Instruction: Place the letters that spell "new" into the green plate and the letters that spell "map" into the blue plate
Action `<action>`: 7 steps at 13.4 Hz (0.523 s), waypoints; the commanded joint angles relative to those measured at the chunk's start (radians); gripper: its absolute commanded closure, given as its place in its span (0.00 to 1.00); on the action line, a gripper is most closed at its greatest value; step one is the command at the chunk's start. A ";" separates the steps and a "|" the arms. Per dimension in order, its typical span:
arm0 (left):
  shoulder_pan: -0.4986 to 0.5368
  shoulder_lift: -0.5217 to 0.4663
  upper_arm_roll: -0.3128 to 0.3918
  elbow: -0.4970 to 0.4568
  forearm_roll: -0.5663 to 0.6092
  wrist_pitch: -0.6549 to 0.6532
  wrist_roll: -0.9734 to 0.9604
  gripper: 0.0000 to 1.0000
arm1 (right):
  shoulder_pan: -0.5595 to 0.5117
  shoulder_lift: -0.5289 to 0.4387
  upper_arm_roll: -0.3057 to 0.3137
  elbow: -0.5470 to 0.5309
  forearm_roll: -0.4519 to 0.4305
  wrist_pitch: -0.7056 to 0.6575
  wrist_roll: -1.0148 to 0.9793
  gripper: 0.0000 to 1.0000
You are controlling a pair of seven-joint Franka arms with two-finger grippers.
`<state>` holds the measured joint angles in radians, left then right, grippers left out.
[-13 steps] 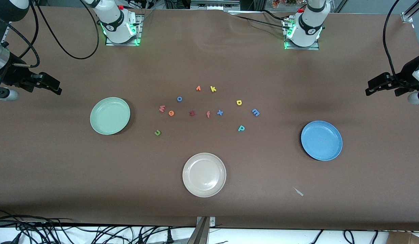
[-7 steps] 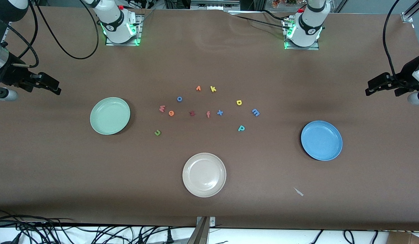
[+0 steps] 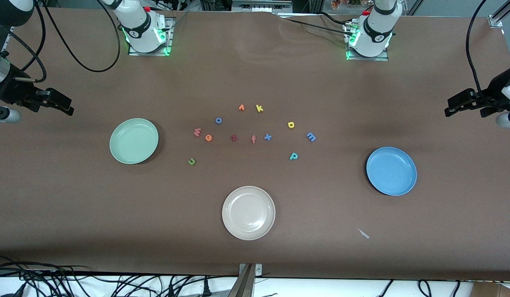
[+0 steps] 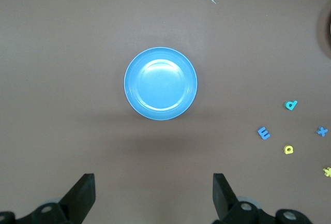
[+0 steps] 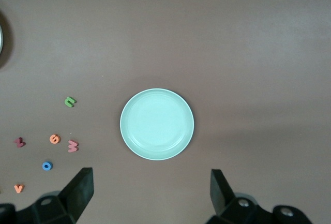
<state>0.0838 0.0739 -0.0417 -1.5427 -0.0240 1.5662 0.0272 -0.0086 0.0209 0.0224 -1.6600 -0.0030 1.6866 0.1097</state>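
The green plate (image 3: 134,141) lies empty toward the right arm's end, and the blue plate (image 3: 391,170) lies empty toward the left arm's end. Between them the foam letters are scattered on the table: green n (image 3: 192,161), orange e (image 3: 208,138) and pink w (image 3: 197,132) near the green plate; yellow a (image 3: 291,125), blue m (image 3: 311,137) and teal p (image 3: 293,156) near the blue plate. My right gripper (image 3: 67,106) hangs open and empty over its end of the table, looking down on the green plate (image 5: 156,124). My left gripper (image 3: 451,108) hangs open and empty over its end, above the blue plate (image 4: 161,83).
A beige-white plate (image 3: 248,213) sits nearer the front camera than the letters. Other letters lie in the cluster: blue o (image 3: 218,120), orange one (image 3: 241,107), yellow k (image 3: 259,108), dark red one (image 3: 234,138), coral f (image 3: 253,139), blue x (image 3: 267,137). A pale scrap (image 3: 363,233) lies nearer the camera than the blue plate.
The right gripper has not moved. The left arm, plates and letters have not moved.
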 commanded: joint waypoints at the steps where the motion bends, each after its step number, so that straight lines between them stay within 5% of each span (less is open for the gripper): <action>1: 0.005 0.009 0.000 0.021 -0.017 -0.012 0.014 0.00 | -0.001 -0.006 -0.010 0.014 0.018 -0.021 -0.018 0.00; 7: 0.007 0.007 0.000 0.019 -0.017 -0.014 0.020 0.00 | 0.001 -0.027 -0.025 0.019 0.011 -0.051 -0.038 0.00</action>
<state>0.0839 0.0743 -0.0417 -1.5427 -0.0240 1.5662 0.0272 -0.0086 0.0049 -0.0046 -1.6571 -0.0030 1.6596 0.0933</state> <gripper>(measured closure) 0.000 0.000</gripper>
